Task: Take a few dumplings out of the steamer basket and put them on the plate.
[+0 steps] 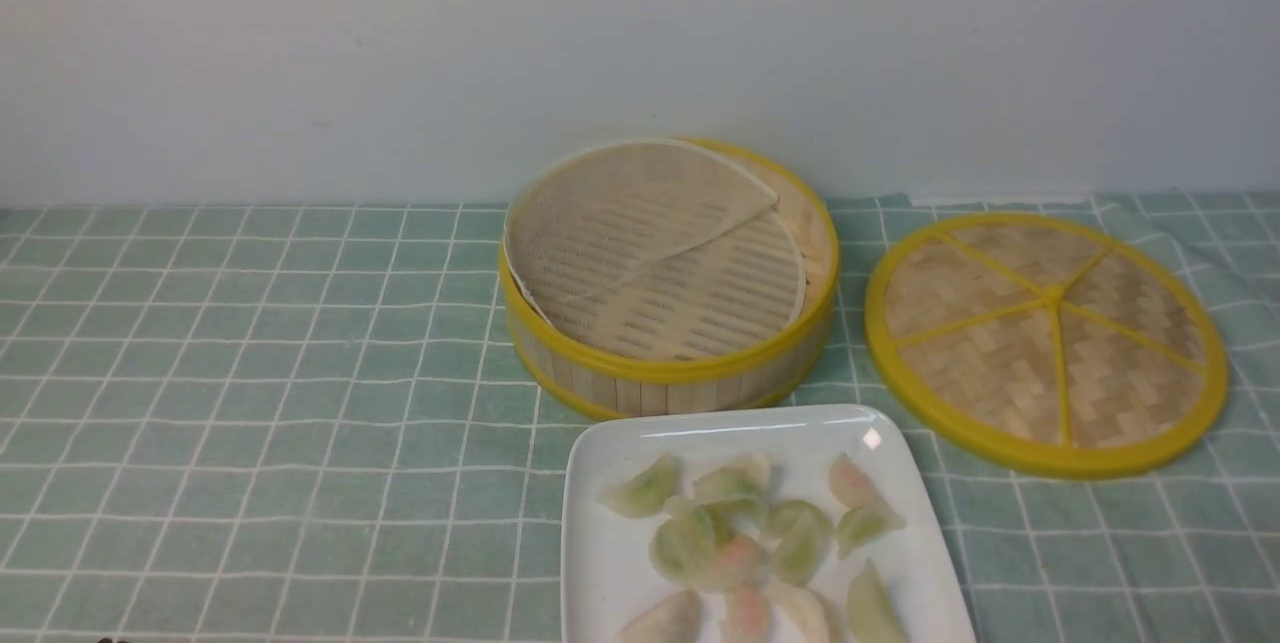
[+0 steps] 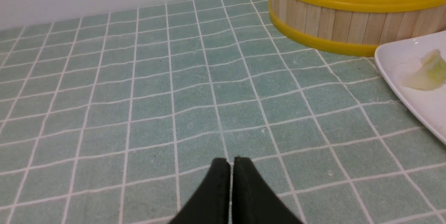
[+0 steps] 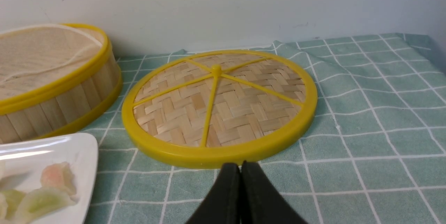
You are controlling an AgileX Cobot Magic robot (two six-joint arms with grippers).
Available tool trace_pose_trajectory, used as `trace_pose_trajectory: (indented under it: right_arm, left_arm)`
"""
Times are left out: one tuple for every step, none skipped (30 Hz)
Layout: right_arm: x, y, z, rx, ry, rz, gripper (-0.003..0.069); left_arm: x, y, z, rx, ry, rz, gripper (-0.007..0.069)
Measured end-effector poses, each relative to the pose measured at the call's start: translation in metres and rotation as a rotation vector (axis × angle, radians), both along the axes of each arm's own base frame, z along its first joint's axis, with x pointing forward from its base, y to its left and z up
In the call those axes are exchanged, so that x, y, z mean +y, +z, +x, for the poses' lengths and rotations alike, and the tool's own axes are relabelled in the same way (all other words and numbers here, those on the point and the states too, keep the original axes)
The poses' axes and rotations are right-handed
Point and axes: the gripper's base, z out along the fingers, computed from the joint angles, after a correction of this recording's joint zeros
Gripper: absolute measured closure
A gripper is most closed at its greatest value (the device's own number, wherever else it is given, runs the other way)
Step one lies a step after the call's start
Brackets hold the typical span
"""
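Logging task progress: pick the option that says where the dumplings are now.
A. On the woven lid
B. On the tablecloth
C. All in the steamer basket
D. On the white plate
D: the dumplings lie on the plate, while the steamer basket shows only its liner sheet.

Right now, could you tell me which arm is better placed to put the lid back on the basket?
Probably the right: its shut gripper sits just before the lid; the left gripper hovers over bare cloth.
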Motion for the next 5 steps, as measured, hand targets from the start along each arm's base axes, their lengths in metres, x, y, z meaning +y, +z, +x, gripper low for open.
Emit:
trace_pose_trajectory:
  right_arm:
    - [0.0, 0.0, 0.0, 0.0, 0.0, 0.0, 0.0673]
    - [0.0, 0.0, 0.0, 0.0, 0.0, 0.0, 0.0673]
    - [0.0, 0.0, 0.0, 0.0, 0.0, 0.0, 0.0673]
    - [0.0, 0.0, 0.0, 0.0, 0.0, 0.0, 0.0673]
    - [0.0, 0.0, 0.0, 0.0, 0.0, 0.0, 0.0673]
  left_arm:
    - [0.0, 0.0, 0.0, 0.0, 0.0, 0.0, 0.0631]
    - [0.0, 0.0, 0.0, 0.0, 0.0, 0.0, 0.0631]
    - [0.0, 0.0, 0.0, 0.0, 0.0, 0.0, 0.0631]
    - [0.0, 0.0, 0.0, 0.0, 0.0, 0.0, 0.0631]
    - [0.0, 0.0, 0.0, 0.0, 0.0, 0.0, 0.0631]
